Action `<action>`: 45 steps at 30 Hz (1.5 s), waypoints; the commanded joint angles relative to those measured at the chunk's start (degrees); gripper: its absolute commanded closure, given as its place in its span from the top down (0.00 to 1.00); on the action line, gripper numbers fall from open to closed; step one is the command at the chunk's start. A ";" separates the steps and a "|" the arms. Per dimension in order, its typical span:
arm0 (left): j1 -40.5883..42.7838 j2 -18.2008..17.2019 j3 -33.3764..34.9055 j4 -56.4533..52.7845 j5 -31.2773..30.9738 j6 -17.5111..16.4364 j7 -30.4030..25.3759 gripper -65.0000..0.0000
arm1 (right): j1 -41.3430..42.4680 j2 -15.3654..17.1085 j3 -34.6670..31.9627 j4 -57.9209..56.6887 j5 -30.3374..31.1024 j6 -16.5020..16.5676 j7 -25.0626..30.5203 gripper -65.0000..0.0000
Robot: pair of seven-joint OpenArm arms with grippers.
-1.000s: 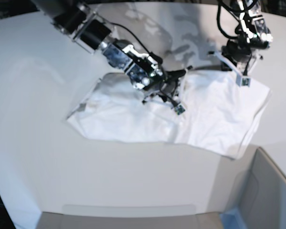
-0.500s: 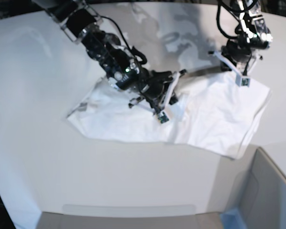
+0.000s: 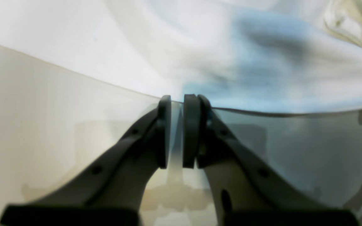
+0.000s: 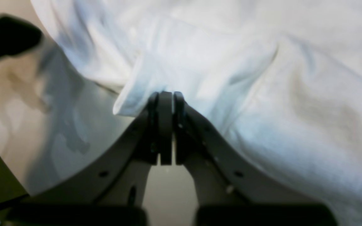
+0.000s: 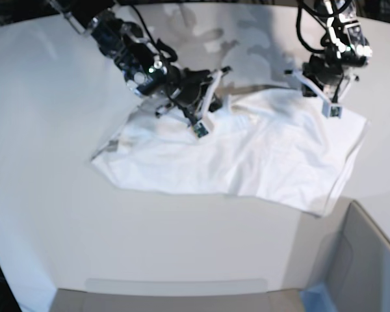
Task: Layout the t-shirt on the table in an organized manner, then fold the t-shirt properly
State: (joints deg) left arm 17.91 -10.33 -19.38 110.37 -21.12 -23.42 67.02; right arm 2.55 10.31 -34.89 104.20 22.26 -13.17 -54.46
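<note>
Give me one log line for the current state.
stage: spreading | right gripper: shut on t-shirt fold | left gripper: nearly shut at t-shirt edge | t-shirt: rumpled on table

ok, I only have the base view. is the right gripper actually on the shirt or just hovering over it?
Observer: It's on it. In the right wrist view, the right gripper has its jaws closed on a raised fold of the t-shirt, pinched at the tips.
Operator: and the left one?
Observer: In the left wrist view, the left gripper shows a narrow gap between its pads, and the shirt's edge meets the tips. I cannot tell whether cloth sits between them.
Operator: is that edge lying on the table?
Observer: Left of the tips it looks flat on the table. To the right, a thin dark line runs under it.
</note>
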 commanded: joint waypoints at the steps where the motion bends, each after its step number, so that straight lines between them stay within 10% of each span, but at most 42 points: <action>1: -0.20 -0.44 -0.01 0.80 -0.55 -0.01 -0.87 0.14 | 0.93 -0.50 -0.49 1.25 -0.06 0.11 1.31 0.00; 10: 0.77 -0.44 -0.27 0.80 -0.55 -0.01 -0.87 0.14 | 0.22 4.95 0.65 10.13 -0.15 -0.41 1.31 0.00; 27: 0.86 -0.44 -0.62 1.15 -0.63 -0.01 -1.31 0.14 | -5.05 4.68 21.40 13.38 1.17 -0.50 1.84 0.00; 38: -9.96 7.65 -25.15 0.71 -0.72 -0.01 -1.05 0.14 | -9.71 6.79 32.13 13.56 13.04 -0.06 9.31 0.00; 45: -16.72 7.03 -30.69 -4.92 -0.81 -0.01 -0.96 0.40 | -9.71 7.50 32.04 13.47 13.04 0.03 9.23 0.00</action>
State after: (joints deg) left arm 1.89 -2.26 -50.11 104.66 -21.08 -23.44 67.13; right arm -7.90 17.43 -3.16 116.60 34.83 -13.54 -46.68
